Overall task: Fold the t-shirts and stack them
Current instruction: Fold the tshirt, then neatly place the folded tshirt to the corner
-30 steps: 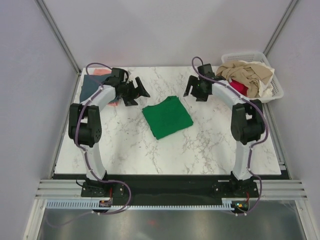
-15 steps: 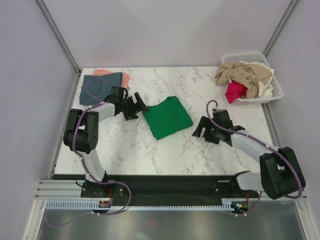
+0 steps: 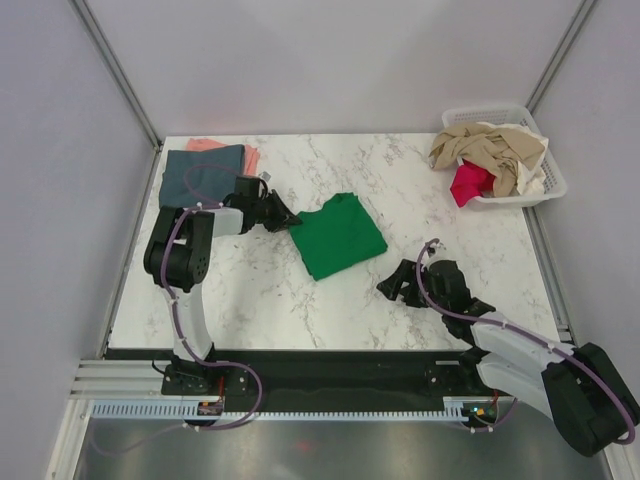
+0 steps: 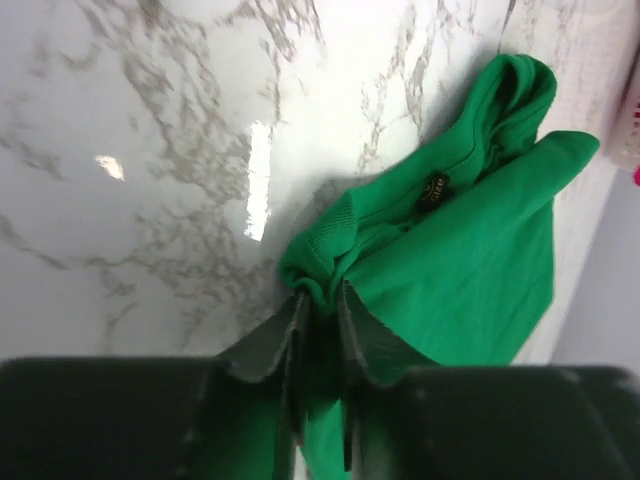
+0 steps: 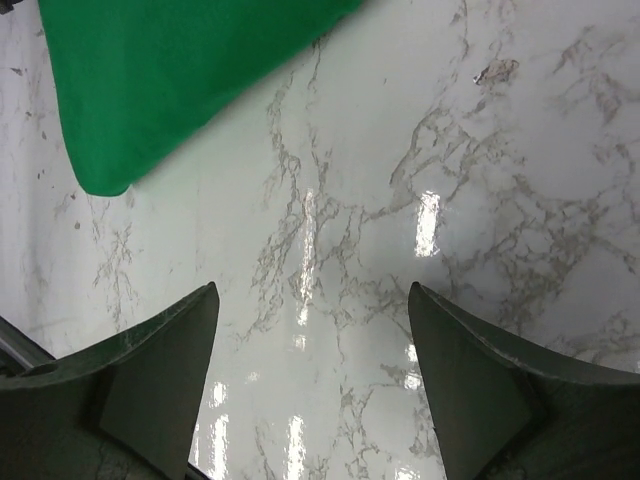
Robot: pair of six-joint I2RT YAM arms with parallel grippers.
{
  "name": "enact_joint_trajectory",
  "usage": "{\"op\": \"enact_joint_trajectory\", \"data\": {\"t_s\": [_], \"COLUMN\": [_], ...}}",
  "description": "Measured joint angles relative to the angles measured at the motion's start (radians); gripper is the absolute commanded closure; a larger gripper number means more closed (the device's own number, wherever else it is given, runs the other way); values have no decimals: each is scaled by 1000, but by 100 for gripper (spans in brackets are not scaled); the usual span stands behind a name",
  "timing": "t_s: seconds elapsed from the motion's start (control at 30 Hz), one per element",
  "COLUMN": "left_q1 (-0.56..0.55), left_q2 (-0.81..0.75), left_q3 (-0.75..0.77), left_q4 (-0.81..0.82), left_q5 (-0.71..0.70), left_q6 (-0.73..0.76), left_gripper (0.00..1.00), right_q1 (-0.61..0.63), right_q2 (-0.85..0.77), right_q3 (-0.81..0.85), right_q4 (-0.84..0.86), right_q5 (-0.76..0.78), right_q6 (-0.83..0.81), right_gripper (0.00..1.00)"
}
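A folded bright green t-shirt [image 3: 337, 236] lies in the middle of the marble table. My left gripper [image 3: 288, 218] is at its left corner, shut on a bunched fold of the green t-shirt [image 4: 430, 250]; the pinch of the left gripper [image 4: 320, 300] shows in the left wrist view. My right gripper [image 3: 396, 286] hovers low to the right and nearer than the shirt, open with only marble between its fingers [image 5: 160, 340], and a corner of the green t-shirt [image 5: 180, 70] lies beyond them. Slate blue-grey [image 3: 200, 172] and salmon pink [image 3: 205, 145] t-shirts lie stacked at the far left.
A white slatted basket [image 3: 545, 185] at the far right corner holds beige [image 3: 490, 145] and magenta-red [image 3: 468, 183] t-shirts. Metal frame rails run along the table's edges.
My left gripper moved to the green t-shirt's left corner and shut on it. The right arm swung from near the basket down toward the near right of the table, staying open.
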Motion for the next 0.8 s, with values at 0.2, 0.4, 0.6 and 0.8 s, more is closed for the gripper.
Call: {"op": "enact_joint_trajectory", "data": {"t_s": [0.2, 0.4, 0.6, 0.8], "left_q1": [-14, 0, 78, 164], "left_q2": [-17, -77, -211, -275], "left_q3": [17, 245, 405, 491], "left_q4": [-73, -381, -567, -663], "left_q5": [-1, -23, -55, -107], "left_q6": [43, 227, 394, 522], "left_gripper": [98, 98, 98, 98], "right_q1": [15, 15, 15, 21], "right_q2": [-122, -121, -120, -140], "right_q3": [-76, -78, -79, -91], "right_q4": [10, 15, 18, 19], "right_q5": [40, 49, 49, 40], "right_q6": [20, 21, 21, 15], "right_gripper": [15, 16, 16, 16]}}
